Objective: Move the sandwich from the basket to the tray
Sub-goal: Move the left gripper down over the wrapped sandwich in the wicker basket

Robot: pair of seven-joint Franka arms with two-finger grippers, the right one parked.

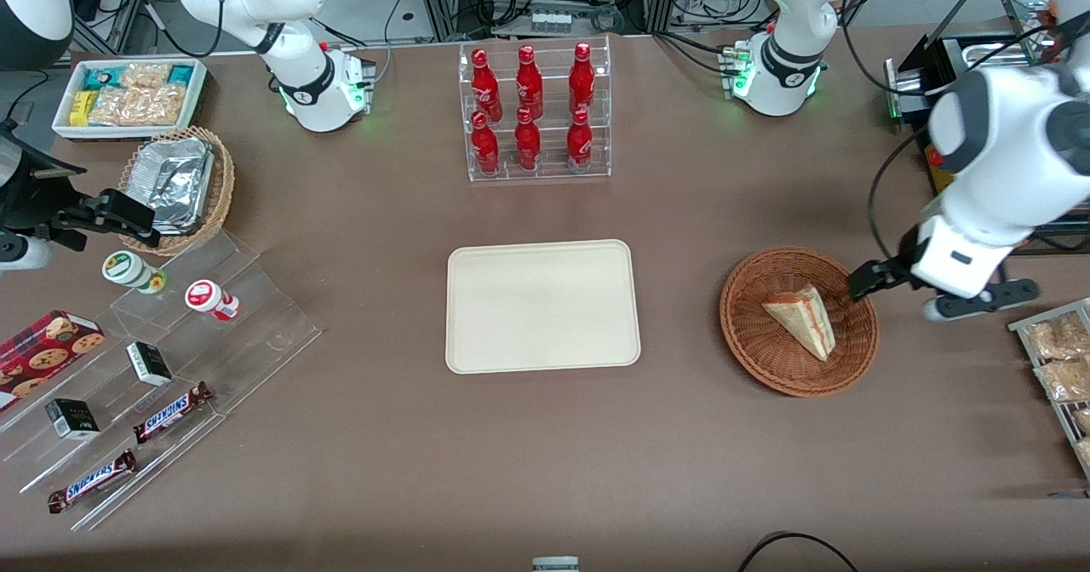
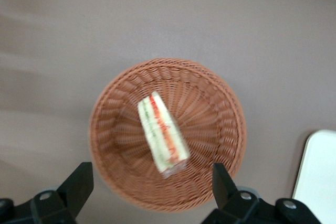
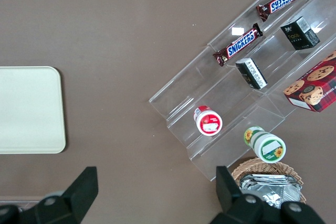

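Observation:
The sandwich [image 1: 800, 320], a pale bread wedge with red and green filling, lies in the reddish-brown wicker basket [image 1: 749, 351] toward the working arm's end of the table. In the left wrist view the sandwich [image 2: 163, 132] lies near the middle of the basket [image 2: 115, 129]. My left gripper [image 1: 864, 283] hovers above the basket's rim, on the side toward the working arm's end. It is open and empty [image 2: 151, 184], with the fingers spread much less wide than the basket. The cream tray [image 1: 542, 306] lies bare at the table's middle, beside the basket; it also shows in the left wrist view [image 2: 317, 177].
A clear rack of red bottles [image 1: 532, 112] stands farther from the camera than the tray. Acrylic steps with snacks [image 1: 170, 342], a tan basket with foil containers [image 1: 174, 185] and a white snack bin [image 1: 128, 95] lie toward the parked arm's end. Snack packets [image 1: 1060, 359] lie beside the basket.

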